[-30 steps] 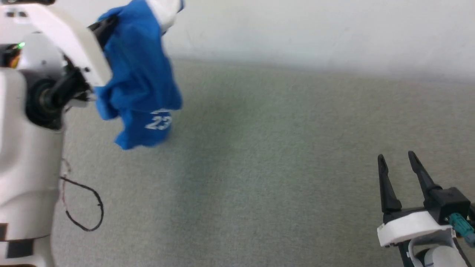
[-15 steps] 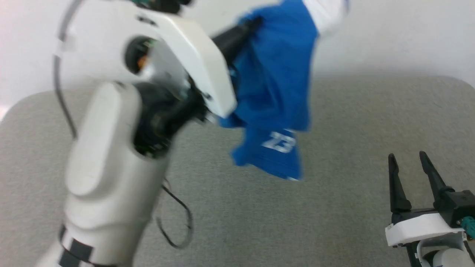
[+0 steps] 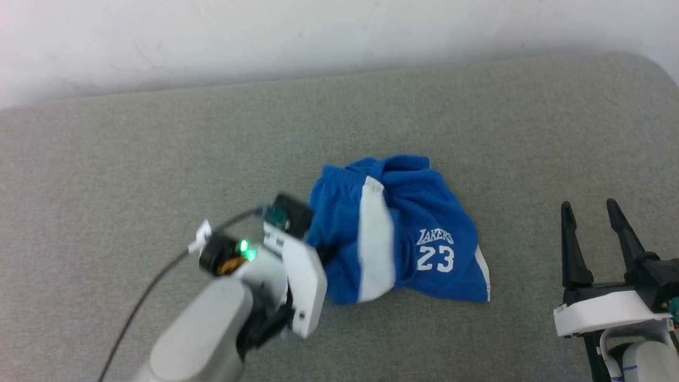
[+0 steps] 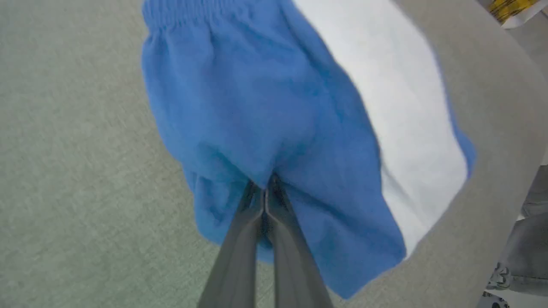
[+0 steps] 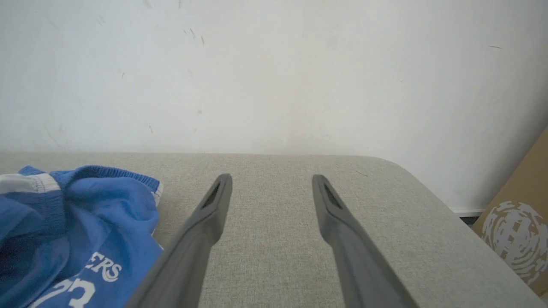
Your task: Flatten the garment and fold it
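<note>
my left tool (image 4: 264, 190) is clamped on the garment (image 3: 403, 239). in the left wrist view its two dark fingers (image 4: 239, 256) meet at the tips with a pinch of blue cloth bunched between them. in the head view that grip is at the garment's 8 o'clock edge, and the fingertips are hidden behind my white wrist housing. a green light (image 3: 244, 245) glows on the wrist, and a dark cable (image 3: 143, 294) trails off toward 7 o'clock.

the garment lies crumpled on the grey worktop (image 3: 159, 159), just toward 3 o'clock from the middle of the head view. the gathered waistband (image 3: 345, 172) is at the heap's 11 o'clock. a broad white stripe (image 3: 375, 239) runs from 12 down to 6 through its 9 o'clock half. the white "lakers 23" print (image 3: 435, 249) faces up on the 3 o'clock half. the cloth at 12 o'clock is rumpled into folds, so it is not lying flat.

my right tool (image 3: 589, 204) is at 4 o'clock in the head view, off the garment's 3 o'clock side and well apart from it. its fingers are spread, point to 12 and hold nothing. in the right wrist view there is bare worktop between them and the garment is at 8 o'clock. a white wall (image 5: 274, 77) rises beyond, and a cardboard box (image 5: 513, 231) stands at 4 o'clock, past the worktop's rounded corner.
</note>
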`<state>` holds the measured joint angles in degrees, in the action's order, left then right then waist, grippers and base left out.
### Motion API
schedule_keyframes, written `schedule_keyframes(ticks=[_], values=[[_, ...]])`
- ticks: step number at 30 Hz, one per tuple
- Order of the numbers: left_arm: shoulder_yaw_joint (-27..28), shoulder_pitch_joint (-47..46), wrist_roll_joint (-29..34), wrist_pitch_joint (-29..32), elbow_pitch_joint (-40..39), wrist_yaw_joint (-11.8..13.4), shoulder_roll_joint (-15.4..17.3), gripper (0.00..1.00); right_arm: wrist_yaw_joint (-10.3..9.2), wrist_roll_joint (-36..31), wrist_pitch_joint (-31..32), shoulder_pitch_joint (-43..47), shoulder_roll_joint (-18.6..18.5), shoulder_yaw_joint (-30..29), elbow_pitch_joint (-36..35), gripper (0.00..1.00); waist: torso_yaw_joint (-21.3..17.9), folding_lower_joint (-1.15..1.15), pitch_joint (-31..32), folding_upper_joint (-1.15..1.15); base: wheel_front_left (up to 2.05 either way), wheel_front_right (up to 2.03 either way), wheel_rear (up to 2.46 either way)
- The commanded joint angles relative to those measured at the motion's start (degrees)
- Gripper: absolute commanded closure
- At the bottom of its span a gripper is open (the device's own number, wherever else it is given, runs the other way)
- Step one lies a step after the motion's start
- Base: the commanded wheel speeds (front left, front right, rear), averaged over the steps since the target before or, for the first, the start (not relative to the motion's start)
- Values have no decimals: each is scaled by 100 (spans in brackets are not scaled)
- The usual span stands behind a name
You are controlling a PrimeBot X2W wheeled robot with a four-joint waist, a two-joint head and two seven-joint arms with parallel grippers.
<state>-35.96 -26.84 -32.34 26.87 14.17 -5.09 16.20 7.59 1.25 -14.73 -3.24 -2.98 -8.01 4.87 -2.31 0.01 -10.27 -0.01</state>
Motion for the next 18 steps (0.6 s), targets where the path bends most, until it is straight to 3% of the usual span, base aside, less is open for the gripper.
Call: schedule_keyframes(ticks=[1,3,4,5,6,13,18], values=[[-39,98,25,-79,96,-48,-25,100,-10,11,-27,-65,11,-14,-4,0,-41,-1,-110,1,0,0,0],[-48,233,1,-286,372,-35,-101,100,-10,-4,-27,-74,11,-26,3,0,10,-1,-118,1,0,0,0],[-26,258,-10,-438,456,-30,-153,91,-10,-16,-27,-75,11,-37,4,0,48,-1,-111,1,0,0,0],[5,270,-27,-596,513,-33,-199,13,-10,-30,-27,-78,11,-43,9,0,83,-1,-95,1,0,0,0],[70,264,-55,-773,541,-21,-249,0,-10,-42,-27,-79,11,-45,16,0,121,-1,-66,1,0,0,0],[680,228,-103,-2007,127,238,-279,0,-10,-86,-27,-5,11,-20,78,0,321,-1,250,1,0,0,0],[1304,713,138,-3147,-542,815,-3,0,-10,-80,-27,129,11,2,107,0,368,-1,458,1,0,0,0]])
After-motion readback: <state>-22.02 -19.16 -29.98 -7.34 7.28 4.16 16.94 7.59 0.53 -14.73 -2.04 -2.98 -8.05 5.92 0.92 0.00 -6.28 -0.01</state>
